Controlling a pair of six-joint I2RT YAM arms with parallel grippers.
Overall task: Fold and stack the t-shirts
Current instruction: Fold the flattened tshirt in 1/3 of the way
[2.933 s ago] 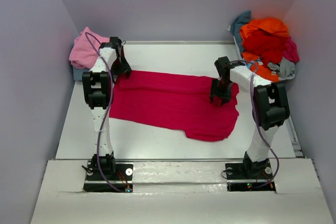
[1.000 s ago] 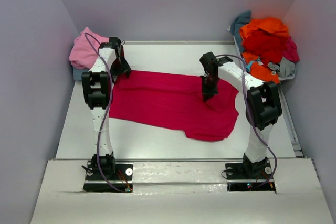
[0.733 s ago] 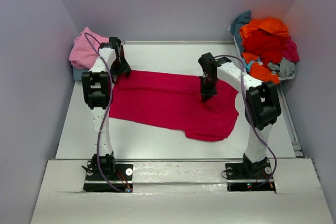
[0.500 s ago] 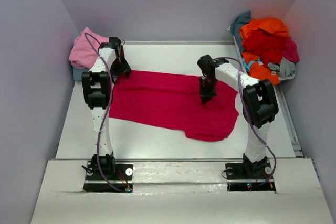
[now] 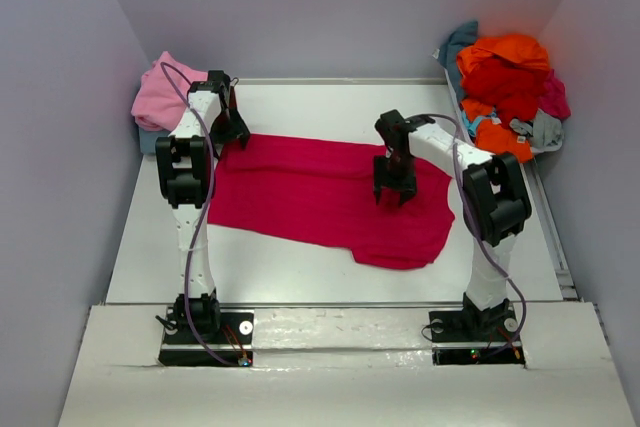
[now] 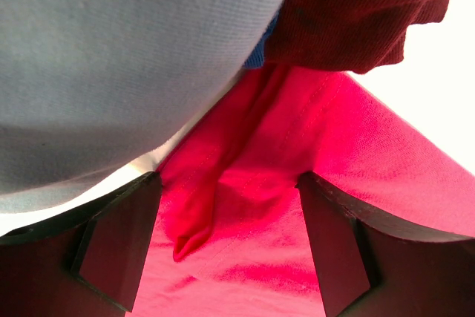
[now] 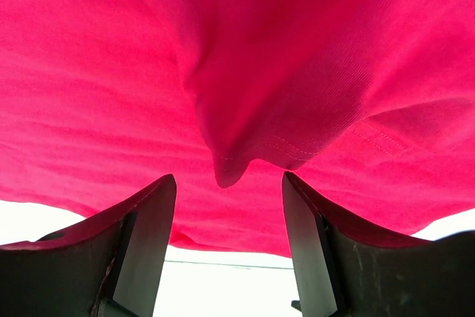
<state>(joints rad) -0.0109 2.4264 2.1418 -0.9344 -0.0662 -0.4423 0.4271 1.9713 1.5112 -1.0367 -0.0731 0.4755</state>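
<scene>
Overhead, a magenta-red t-shirt point(image 5: 320, 197) lies spread on the tabletop point(image 5: 300, 107). The wrist views reveal the left claw point(image 6: 228, 183) and right claw point(image 7: 228, 183) both apart, a loose cloth fold between each.

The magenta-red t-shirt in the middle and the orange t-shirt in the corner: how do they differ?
The magenta-red t-shirt lies spread nearly flat on the table; the orange t-shirt is crumpled. The magenta-red t-shirt lies alone mid-table; the orange t-shirt sits atop a heap of other t-shirts in the far right corner. Both are plain-coloured cloth.
</scene>
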